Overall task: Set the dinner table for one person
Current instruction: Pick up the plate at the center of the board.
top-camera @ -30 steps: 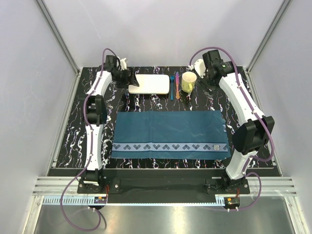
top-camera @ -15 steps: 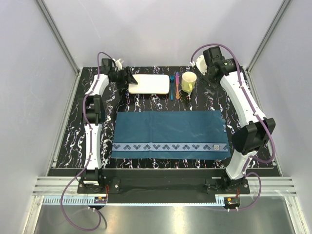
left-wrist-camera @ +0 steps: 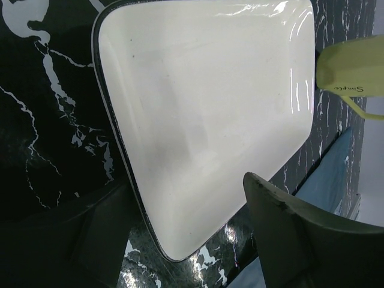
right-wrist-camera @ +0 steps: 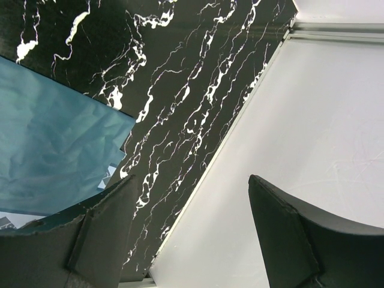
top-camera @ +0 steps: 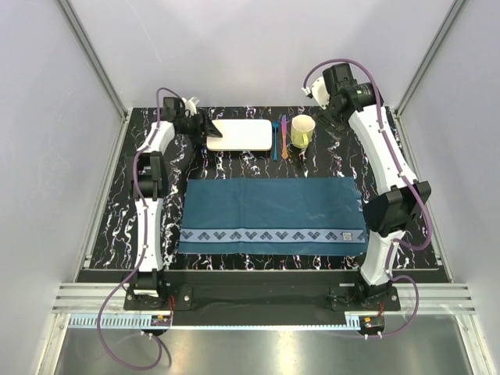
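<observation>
worktop [top-camera: 113,226]: black marble-look, polished, glossy | plate [left-wrist-camera: 210,108]: white, glazed, smooth, shiny | placemat [top-camera: 273,207]: teal cloth, matt, creased

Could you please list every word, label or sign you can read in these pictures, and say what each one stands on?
"Simple": small dark script on the side of the pale yellow mug, seen in the left wrist view.
A small square mark on the patterned border of the teal placemat: too small to read.
No other text is readable in any view.
</observation>
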